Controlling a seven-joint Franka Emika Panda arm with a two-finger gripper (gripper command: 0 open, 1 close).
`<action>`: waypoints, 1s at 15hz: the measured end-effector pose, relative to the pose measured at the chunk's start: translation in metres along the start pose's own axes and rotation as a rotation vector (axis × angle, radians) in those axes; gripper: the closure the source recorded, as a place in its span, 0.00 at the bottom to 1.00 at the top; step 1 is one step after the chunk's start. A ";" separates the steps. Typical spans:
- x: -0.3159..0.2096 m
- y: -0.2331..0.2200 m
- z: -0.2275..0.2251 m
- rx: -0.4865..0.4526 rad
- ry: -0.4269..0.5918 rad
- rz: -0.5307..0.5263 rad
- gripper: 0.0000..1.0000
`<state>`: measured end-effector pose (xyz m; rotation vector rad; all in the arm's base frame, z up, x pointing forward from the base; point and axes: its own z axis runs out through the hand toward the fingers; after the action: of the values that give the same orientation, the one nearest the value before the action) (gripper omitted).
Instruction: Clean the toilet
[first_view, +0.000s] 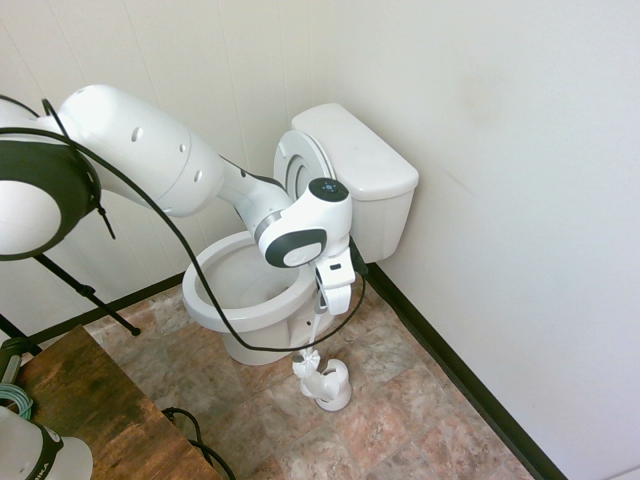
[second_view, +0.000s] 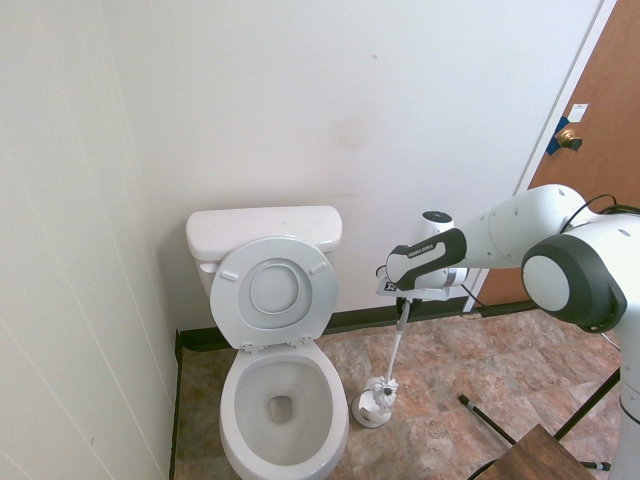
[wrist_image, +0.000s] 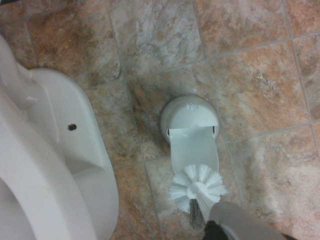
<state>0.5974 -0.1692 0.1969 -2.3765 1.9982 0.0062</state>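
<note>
While the brush (wrist_image: 197, 188) hangs above its holder (wrist_image: 190, 117), the toilet (second_view: 280, 400) bowl gapes.

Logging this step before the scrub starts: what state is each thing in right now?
toilet: seat and lid both raised against the tank, bowl open.
brush: held by its handle, head just above the holder, tilted.
holder: on the floor beside the toilet, empty.
claw: shut on the brush handle.
door: closed.

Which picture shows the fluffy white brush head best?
The wrist view: the brush head is close up at its lower middle, bristles clear, just off its holder. Both exterior views show it small, far away near the floor by the toilet.
</note>
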 end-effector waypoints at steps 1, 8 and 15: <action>0.003 -0.004 0.007 -0.005 -0.003 0.003 1.00; 0.039 -0.021 0.059 -0.037 -0.033 0.042 1.00; 0.064 -0.037 0.110 -0.055 -0.046 0.068 1.00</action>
<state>0.6469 -0.2221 0.0860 -2.3166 2.0830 0.1182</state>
